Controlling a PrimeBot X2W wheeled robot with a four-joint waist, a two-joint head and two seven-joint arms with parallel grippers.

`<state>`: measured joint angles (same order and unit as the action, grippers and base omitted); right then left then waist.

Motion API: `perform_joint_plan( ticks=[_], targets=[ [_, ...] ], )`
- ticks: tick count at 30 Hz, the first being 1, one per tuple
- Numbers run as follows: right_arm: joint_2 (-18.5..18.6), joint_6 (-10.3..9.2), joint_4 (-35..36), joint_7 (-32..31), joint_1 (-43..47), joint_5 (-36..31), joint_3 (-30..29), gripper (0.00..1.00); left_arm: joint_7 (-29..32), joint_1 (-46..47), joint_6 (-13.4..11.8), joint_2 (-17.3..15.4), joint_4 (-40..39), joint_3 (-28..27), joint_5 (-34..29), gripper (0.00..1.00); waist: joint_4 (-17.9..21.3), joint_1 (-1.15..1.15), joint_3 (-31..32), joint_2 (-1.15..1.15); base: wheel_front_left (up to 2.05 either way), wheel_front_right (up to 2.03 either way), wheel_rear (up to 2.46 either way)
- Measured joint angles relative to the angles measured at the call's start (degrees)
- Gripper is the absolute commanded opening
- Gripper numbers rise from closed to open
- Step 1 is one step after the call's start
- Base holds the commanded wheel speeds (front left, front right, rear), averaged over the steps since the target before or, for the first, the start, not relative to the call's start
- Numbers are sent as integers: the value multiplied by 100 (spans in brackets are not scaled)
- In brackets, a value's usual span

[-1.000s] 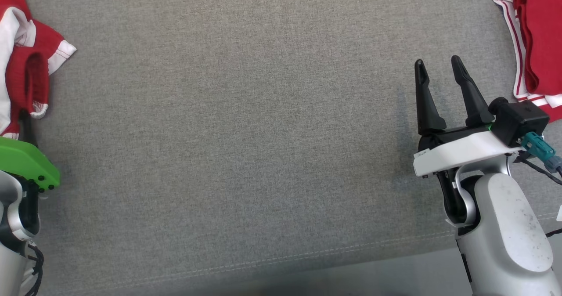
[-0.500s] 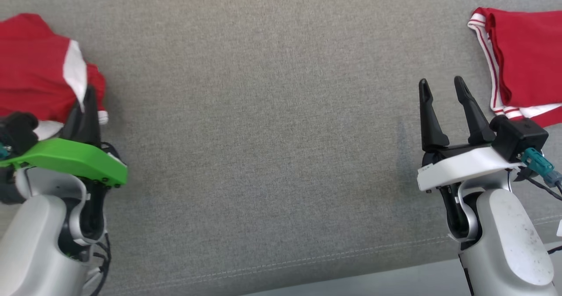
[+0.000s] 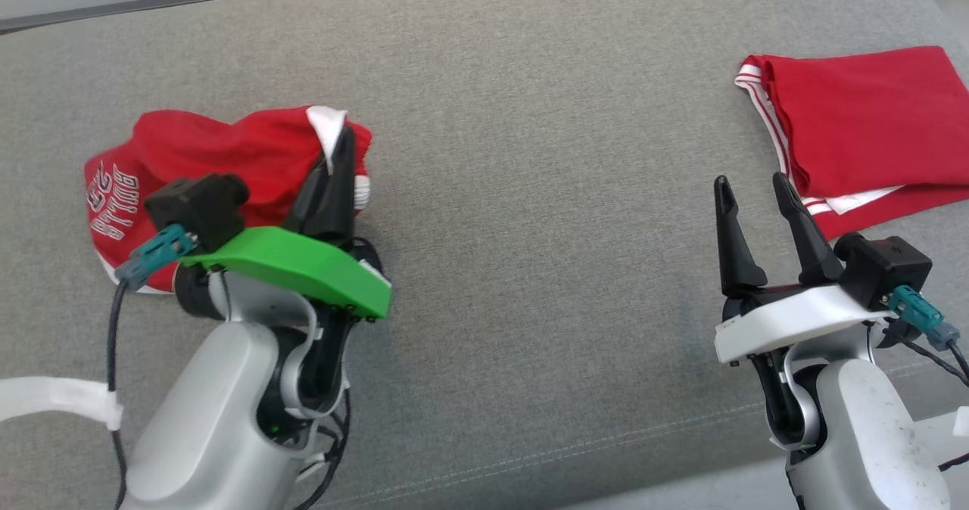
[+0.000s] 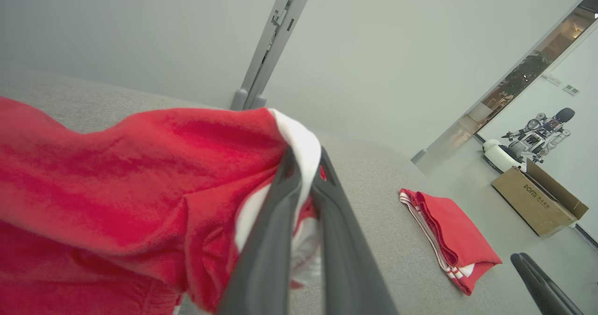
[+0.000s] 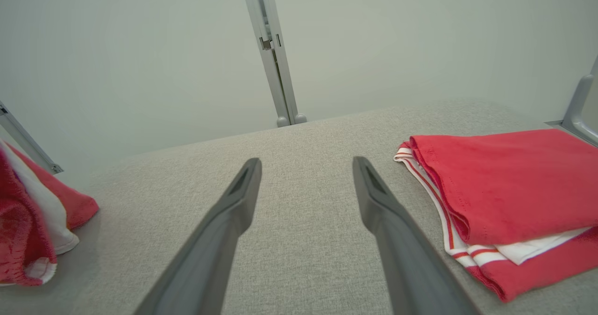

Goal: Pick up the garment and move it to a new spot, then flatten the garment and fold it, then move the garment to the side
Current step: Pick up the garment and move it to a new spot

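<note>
One step looked begun: I had the left gripper point(image 3: 341, 147) clamped on the crumpled garment point(image 3: 219, 147), the right gripper point(image 3: 753, 185) spread and empty; moving, flattening, folding and setting aside remained.

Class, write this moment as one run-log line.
stage: pickup | left gripper: shut on crumpled red jersey | right gripper: open, empty | folded red garment: lying apart, far right

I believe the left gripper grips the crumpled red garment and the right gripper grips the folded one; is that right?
Not quite: the right wrist view shows the right gripper open, holding nothing, beside the folded garment. The left gripper does grip the crumpled garment.
</note>
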<state>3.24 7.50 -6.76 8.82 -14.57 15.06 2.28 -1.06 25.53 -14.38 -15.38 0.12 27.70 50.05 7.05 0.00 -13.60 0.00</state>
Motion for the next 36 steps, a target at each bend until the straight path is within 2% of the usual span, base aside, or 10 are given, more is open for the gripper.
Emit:
perform_joint_plan(
  ticks=[9, 21, 23, 24, 25, 31, 36],
  targets=[
    [-31, 0, -68, -18, 23, 101, 272, 100, 59, 938, 204, 762, 719, 531, -141, 0, 393, 0, 100, 0, 0, 0, 0],
    [-41, 0, -474, 130, -271, 502, 851, 100, -90, 1819, 700, 1179, 2891, 1054, -207, 0, 1019, 0, 39, 0, 0, 0, 0],
    [-43, 0, -588, 164, -339, 559, 958, 100, -153, 2002, 789, 1225, 3248, 1172, -182, 32, 1136, 0, 23, 0, 0, 0, 0],
    [-41, 0, -634, 187, -364, 592, 999, 100, -164, 2079, 823, 1241, 3424, 1216, -144, 60, 1193, 0, 15, 0, 0, 0, 0],
    [-41, 0, -684, 194, -387, 622, 1050, 100, -202, 2141, 858, 1249, 3586, 1257, -83, 100, 1250, 0, 8, 0, 0, 0, 0],
    [-41, 0, -937, 308, -512, 715, 1189, 100, -467, 2391, 915, 1252, 4211, 1622, 276, 100, 1530, 0, -37, 0, 0, 0, 0],
    [-38, 0, -1062, 374, -510, 679, 1098, 100, -571, 2449, 994, 1259, 4428, 2003, 488, 100, 1483, 0, -60, 0, 0, 0, 0]
  ],
)
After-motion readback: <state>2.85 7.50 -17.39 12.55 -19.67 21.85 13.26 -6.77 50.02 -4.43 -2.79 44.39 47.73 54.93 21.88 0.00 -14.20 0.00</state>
